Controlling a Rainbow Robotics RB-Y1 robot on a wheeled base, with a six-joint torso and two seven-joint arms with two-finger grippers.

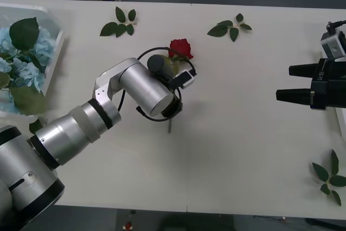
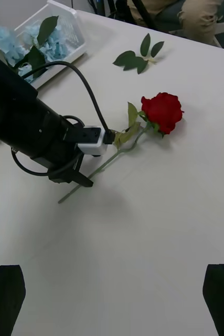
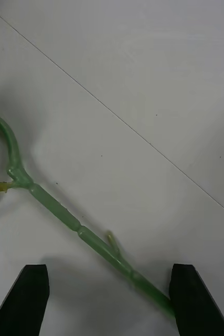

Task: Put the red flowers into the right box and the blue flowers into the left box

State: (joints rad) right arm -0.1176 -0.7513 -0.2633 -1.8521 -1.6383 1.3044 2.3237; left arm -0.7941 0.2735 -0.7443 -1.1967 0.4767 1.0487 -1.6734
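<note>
Readable text: none is seen in any view.
Labels and brands: none can be made out on the arms, the cameras or the boxes.
Numbers and signs: none are seen.
</note>
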